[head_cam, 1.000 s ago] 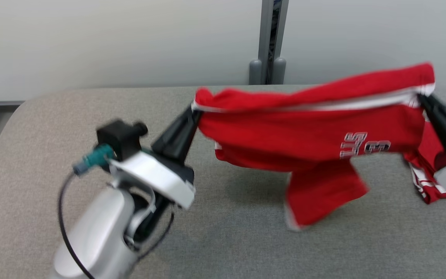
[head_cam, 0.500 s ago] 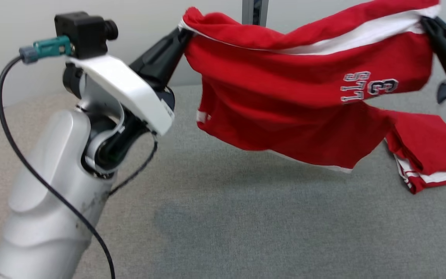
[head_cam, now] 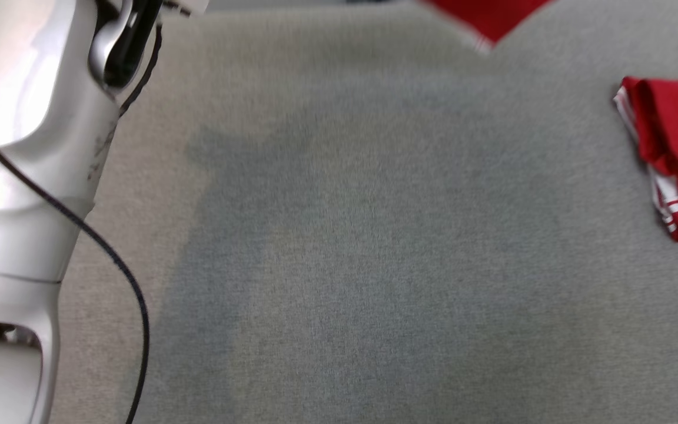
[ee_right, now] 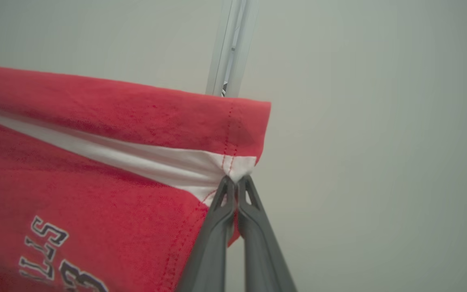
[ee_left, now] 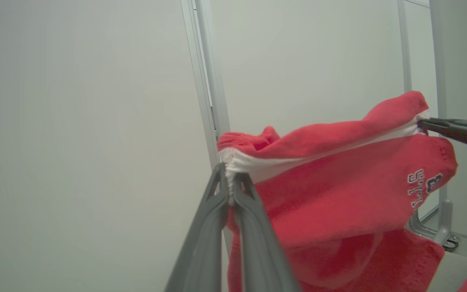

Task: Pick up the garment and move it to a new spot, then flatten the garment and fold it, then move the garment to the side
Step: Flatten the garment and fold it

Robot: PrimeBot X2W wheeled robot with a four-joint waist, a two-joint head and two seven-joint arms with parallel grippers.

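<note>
Both aloft: left tool (ee_left: 229,180), right tool (ee_right: 236,181) pinching garment (ee_left: 339,194).

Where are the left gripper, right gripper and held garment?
left gripper (ee_left: 229,178): left wrist view, fingertips pinching white band.
right gripper (ee_right: 236,181): right wrist view, fingertips at white corner.
held garment (ee_left: 330,202): left wrist view, red front panel.

Grey fabric-covered table (head_cam: 374,282), even weave. Soft darker shadow (head_cam: 227,224) across its left half. At the right edge a folded red cloth with white stripes (head_cam: 677,153) lies on the table and runs partly out of view.

Left wrist view: plain pale wall (ee_left: 75,121) with an upright metal post (ee_left: 205,81) against it. Second post (ee_left: 440,61) farther right, on a base with a small caster (ee_left: 450,243).
</note>
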